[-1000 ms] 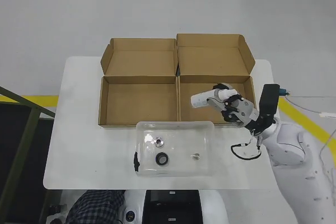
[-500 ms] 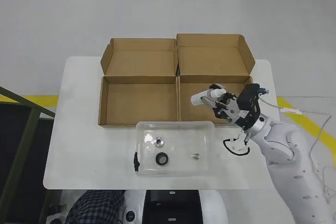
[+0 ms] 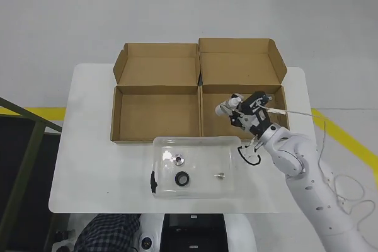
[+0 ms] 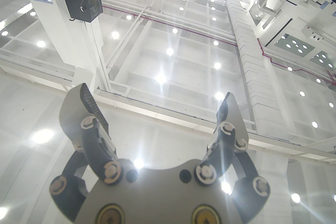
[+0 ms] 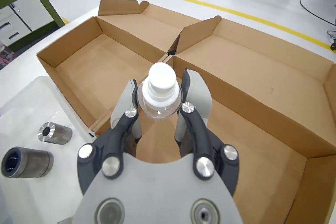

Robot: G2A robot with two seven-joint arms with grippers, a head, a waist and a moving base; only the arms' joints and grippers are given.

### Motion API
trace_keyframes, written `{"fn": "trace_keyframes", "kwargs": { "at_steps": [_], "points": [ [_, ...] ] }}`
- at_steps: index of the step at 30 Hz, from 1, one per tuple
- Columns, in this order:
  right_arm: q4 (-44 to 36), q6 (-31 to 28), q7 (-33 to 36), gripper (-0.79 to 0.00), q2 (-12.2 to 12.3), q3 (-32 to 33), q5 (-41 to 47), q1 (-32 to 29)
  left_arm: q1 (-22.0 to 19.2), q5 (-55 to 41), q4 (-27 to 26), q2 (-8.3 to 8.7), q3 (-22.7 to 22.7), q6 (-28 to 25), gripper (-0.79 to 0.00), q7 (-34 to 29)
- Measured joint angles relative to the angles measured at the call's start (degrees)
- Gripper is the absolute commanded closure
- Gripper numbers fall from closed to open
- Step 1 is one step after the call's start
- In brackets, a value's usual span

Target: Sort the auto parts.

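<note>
Sorting barely begun, I judge: my right gripper (image 5: 160,83) pinches a white-capped part (image 5: 160,76) over the box (image 3: 214,123) at the table's (image 3: 88,157) far right corner, no part yet in either box, three parts (image 3: 183,179) left in the tray (image 3: 198,140) by the near edge.

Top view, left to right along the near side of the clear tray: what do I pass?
Black piece at the tray's left edge → dark ring → small silver part.
</note>
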Motion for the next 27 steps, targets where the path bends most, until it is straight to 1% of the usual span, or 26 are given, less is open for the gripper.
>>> {"fn": "trace_keyframes", "kwargs": {
  "at_steps": [6,12,13,16,19,23,27],
  "points": [
    [1.6,5.8,4.3,0.000,-0.7,-2.9,-4.5,2.2,0.0,0.0,0.0,0.00,0.0,0.0,-0.785,0.0],
    [3.2,7.1,4.7,0.000,-1.4,-5.5,-6.0,3.4,0.0,0.0,0.0,0.00,0.0,0.0,-0.785,0.0],
    [3.5,7.4,4.7,-0.009,-1.5,-5.8,-6.3,3.6,0.0,0.0,0.0,0.00,0.0,0.0,-0.785,0.0],
    [4.5,7.9,4.6,-0.148,-1.8,-6.9,-6.9,4.1,0.0,0.0,0.0,0.00,0.0,0.0,-0.785,0.0],
    [5.6,7.7,4.5,-0.259,-2.1,-7.6,-6.7,4.6,0.0,0.0,0.0,0.00,0.0,0.0,-0.785,0.0],
    [6.7,7.3,4.4,-0.348,-2.4,-7.9,-6.5,5.0,0.0,0.0,0.0,0.00,0.0,0.0,-0.785,0.0],
    [7.1,7.0,4.4,-0.403,-2.5,-8.0,-6.6,5.0,0.0,0.0,0.0,0.00,0.0,0.0,-0.785,0.0]
  ]
}}
